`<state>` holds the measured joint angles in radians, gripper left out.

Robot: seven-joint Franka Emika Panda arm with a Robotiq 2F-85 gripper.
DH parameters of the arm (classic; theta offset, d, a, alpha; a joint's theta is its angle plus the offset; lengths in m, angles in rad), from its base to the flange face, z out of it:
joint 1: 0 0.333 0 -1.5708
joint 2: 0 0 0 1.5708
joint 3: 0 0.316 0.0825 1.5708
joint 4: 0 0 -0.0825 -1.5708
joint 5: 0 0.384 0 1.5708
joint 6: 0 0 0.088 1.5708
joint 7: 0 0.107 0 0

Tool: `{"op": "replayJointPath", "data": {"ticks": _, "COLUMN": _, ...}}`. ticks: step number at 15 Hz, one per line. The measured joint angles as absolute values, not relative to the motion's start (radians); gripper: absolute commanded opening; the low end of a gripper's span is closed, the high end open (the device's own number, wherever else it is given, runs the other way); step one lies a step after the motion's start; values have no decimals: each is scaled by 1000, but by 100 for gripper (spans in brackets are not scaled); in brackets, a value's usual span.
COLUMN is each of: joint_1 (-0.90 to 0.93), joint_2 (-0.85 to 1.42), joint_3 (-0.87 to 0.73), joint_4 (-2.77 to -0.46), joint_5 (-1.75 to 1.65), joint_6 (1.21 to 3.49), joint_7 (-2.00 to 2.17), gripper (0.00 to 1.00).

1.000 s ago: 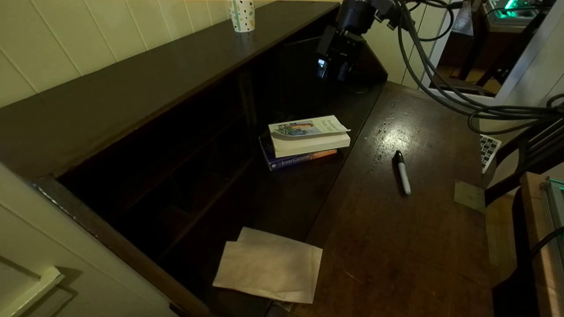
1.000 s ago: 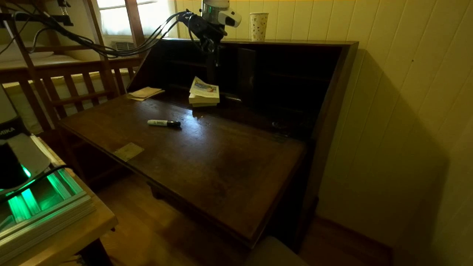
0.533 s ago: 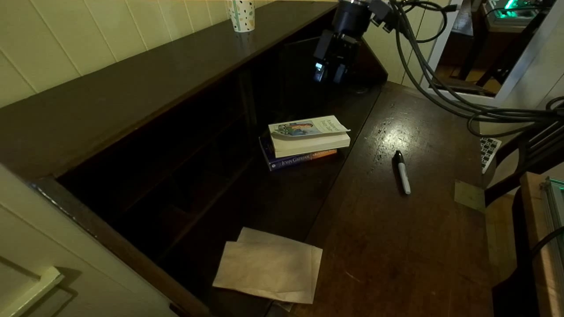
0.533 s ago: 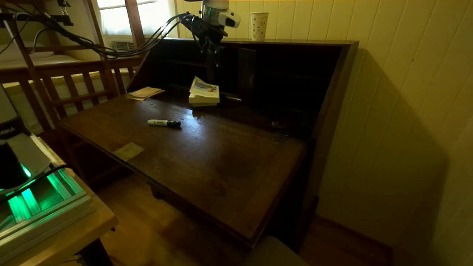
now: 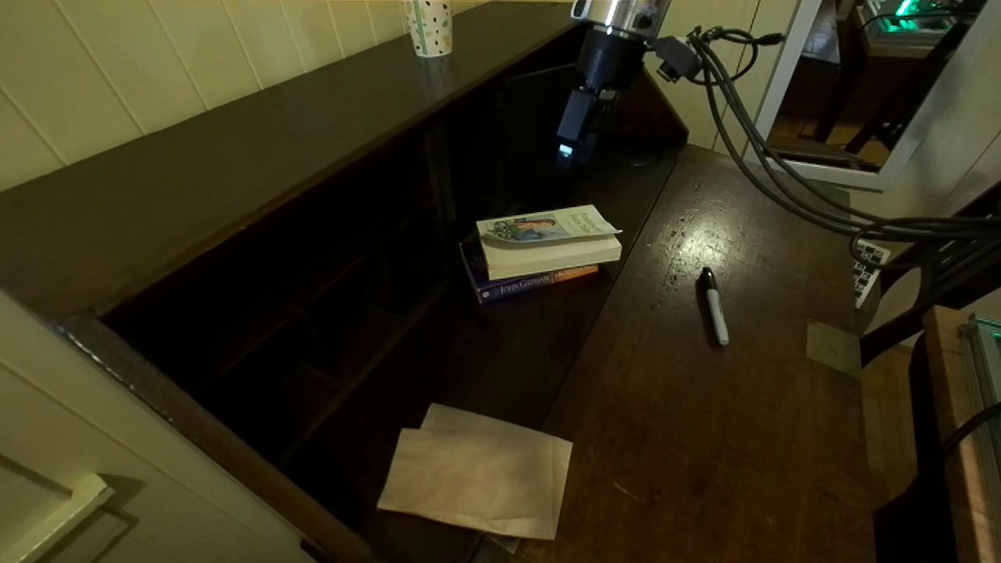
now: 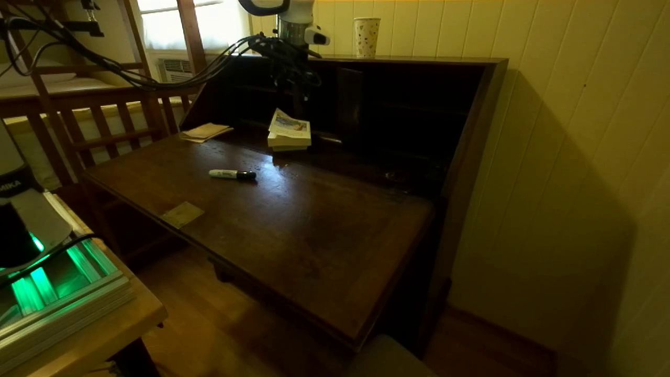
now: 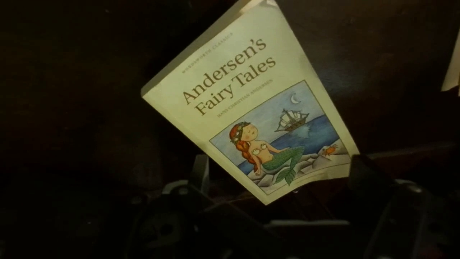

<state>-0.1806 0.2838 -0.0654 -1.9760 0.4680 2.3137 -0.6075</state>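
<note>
Two books (image 5: 545,256) — one marker (image 5: 715,307) — one cup (image 6: 366,37)

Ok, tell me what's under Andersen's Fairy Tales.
Under Andersen's Fairy Tales lies a blue book with John Grisham on its spine, as an exterior view shows. Most of its upper face is covered, and anything beneath it can't be seen.

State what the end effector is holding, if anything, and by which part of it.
Nothing is held: the end effector is open and apart from the Andersen's Fairy Tales book, which lies on a blue book.
</note>
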Motion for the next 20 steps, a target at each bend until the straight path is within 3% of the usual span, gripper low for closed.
{"op": "replayJointPath", "data": {"ticks": 10, "joint_1": -210, "joint_2": 343, "joint_3": 4, "joint_4": -2041, "joint_5": 466, "joint_6": 2627, "joint_7": -849, "gripper": 2}}
{"op": "replayJointPath", "data": {"ticks": 20, "joint_1": -314, "joint_2": 432, "joint_3": 142, "joint_4": -2037, "joint_5": 472, "joint_6": 2826, "joint_7": -967, "gripper": 0}}
